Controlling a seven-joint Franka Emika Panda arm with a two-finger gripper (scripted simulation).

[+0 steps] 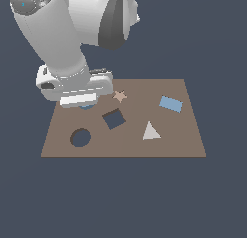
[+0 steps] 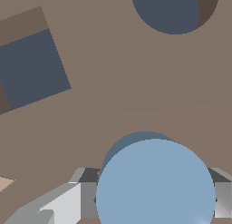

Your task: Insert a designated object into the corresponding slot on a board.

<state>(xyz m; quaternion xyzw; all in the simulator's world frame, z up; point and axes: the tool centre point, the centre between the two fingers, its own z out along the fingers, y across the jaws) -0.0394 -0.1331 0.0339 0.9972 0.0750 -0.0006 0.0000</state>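
Exterior view: the arm's white wrist housing filled the upper left of the frame and hid nearly all of the disc (image 1: pixel 87 107), leaving only a blue sliver under its lower edge, at the far left part of the board (image 1: pixel 178 140). Below that lay the circular slot (image 1: pixel 80 138); further right came the square hole (image 1: pixel 114 118), a small tan star (image 1: pixel 119 95), the grey-white triangle (image 1: pixel 151 132) and the light blue rectangle (image 1: pixel 171 104) at upper right. Wrist view supplied what the exterior view hid: the disc (image 2: pixel 155 184) sat large at lower centre, directly between the gripper (image 2: pixel 152 198) fingers (image 2: pixel 88 198), grey pads flush against both sides. Gripper was narrowed onto the disc, gripping it. The disc's darker side wall showed at its far edge; whether the disc was raised I could not tell. Circular slot (image 2: pixel 167 10) lay apart at the upper right, square hole (image 2: pixel 31 69) at upper left.
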